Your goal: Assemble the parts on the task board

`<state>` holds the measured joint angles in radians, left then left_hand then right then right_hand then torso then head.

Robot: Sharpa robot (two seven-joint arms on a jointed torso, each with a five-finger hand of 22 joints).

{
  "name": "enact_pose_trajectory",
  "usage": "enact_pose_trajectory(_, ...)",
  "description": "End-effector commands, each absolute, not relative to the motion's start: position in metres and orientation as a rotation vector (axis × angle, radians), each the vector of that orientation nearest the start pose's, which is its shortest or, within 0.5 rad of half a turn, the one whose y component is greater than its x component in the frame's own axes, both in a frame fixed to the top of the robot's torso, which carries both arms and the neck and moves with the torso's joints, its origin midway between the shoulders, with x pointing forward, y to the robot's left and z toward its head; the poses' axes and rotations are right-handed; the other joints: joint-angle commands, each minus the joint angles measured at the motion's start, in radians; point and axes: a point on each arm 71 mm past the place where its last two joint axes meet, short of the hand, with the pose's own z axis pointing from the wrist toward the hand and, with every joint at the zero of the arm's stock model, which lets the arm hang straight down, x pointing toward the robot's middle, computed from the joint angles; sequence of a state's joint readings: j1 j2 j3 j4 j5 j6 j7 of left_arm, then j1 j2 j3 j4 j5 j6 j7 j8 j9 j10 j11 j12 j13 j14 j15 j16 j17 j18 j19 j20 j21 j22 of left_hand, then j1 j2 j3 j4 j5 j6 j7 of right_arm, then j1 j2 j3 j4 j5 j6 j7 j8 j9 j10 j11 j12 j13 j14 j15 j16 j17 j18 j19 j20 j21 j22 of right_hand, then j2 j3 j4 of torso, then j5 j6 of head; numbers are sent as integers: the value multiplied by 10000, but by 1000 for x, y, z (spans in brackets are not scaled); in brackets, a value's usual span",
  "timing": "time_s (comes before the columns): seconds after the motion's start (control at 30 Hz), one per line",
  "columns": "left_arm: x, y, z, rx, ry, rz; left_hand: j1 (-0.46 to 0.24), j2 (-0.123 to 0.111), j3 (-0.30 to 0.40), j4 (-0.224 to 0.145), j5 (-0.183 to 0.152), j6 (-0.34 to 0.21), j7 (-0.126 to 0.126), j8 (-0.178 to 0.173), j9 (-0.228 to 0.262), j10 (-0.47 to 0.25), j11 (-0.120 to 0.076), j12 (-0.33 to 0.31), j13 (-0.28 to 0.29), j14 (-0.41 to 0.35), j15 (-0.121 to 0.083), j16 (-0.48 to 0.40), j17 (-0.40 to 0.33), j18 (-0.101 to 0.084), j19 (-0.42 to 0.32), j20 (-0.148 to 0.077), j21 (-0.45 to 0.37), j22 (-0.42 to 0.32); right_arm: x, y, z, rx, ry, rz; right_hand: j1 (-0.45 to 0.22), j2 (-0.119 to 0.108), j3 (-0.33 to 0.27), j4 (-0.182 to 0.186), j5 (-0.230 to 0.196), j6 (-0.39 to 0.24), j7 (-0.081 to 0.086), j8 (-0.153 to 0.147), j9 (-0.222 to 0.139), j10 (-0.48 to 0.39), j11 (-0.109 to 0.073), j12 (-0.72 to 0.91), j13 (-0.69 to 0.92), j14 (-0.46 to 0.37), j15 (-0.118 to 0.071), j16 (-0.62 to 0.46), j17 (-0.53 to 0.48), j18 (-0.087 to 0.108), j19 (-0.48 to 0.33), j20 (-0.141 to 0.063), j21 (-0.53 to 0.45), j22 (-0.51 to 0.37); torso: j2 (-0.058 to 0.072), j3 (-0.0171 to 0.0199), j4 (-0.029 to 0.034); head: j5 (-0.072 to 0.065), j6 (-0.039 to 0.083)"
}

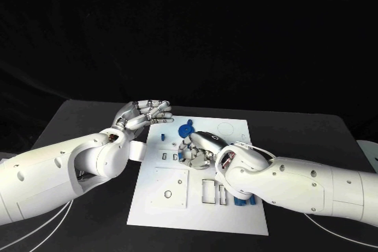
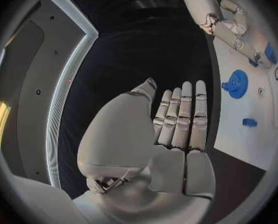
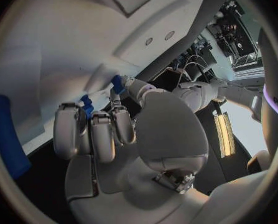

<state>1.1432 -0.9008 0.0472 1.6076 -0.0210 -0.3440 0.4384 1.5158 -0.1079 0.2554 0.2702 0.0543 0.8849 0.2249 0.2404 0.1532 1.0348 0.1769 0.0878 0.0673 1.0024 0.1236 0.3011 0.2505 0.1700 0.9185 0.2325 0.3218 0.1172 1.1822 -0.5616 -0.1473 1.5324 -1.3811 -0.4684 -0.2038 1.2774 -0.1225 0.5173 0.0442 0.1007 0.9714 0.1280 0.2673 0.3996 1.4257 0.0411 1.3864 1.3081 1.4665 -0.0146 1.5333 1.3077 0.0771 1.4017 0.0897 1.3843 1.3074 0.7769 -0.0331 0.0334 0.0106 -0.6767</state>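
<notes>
Two hands are over the scene, doing very different things. The right hand (image 1: 201,148) is raised above the middle of the board (image 1: 169,211), fingers curled; in the right wrist view a small blue part (image 3: 118,82) sits at the fingertips (image 3: 117,122) with another blue piece (image 3: 86,104) just beside them. It looks pinched, but whether the hold is firm I cannot tell. The left hand (image 1: 143,115) hovers off the board's far left corner above the tabletop (image 1: 87,112), fingers straight and close together, holding nothing.

A blue gear (image 1: 185,129) lies on the board just beyond the right hand, and more blue parts (image 1: 240,200) sit beside the right forearm near the slots.

The main risk, I judge, is the small part slipping or tilting at the fingertips while being seated, since the hand hides its target from the head view. The forearm could also sweep the loose parts nearby, and with the left hand off the board, a push could shift it.
</notes>
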Motion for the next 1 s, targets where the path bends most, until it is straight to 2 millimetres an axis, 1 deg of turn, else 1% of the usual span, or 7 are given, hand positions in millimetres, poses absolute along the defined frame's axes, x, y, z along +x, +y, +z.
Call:
enact_pose_trajectory(0.03,476,214,-162,-10947,13241,-16222,-1,-136,59,23,-29,-53,167,-69,-14,56,47,-63,5,18,74,-50,9,130,22,41,-54,-9,447,-63,-218,-1612,16895,8564,-72,13,-25,16,61,49,-14,5,51,9,38,-7,522,757,-78,-13,1270,-151,2,-22,-26,477,-3,-1,0,3,-13)
enact_pose_trajectory(0.43,476,215,-162,-10952,13248,-16214,-1,-136,59,23,-29,-53,167,-69,-14,56,47,-63,5,18,74,-50,9,130,22,41,-54,-9,448,-64,-220,-1654,16947,8458,-135,-52,-49,14,79,-10,3,-20,48,-23,48,-44,486,754,-72,-18,1257,-143,-19,-21,-57,452,1,0,-4,2,-7)
enact_pose_trajectory(0.87,476,215,-162,-10956,13259,-16212,-1,-136,59,23,-29,-53,167,-69,-14,56,47,-63,5,18,74,-50,9,130,22,41,-54,-9,448,-63,-220,-1684,16908,8435,-360,-282,-132,40,33,-424,174,-253,-29,-164,192,-184,352,743,39,-35,1213,-133,-60,55,-134,410,6,7,-3,-4,-10)
enact_pose_trajectory(1.0,476,215,-162,-10960,13265,-16210,-1,-136,59,23,-29,-53,167,-69,-14,56,47,-63,5,18,74,-50,9,130,22,41,-54,-9,449,-63,-220,-1687,16869,8431,-408,-336,-166,51,51,-514,211,-306,-46,-212,227,-231,304,734,71,-48,1175,-122,-92,83,-177,374,1,4,-9,-15,-8)
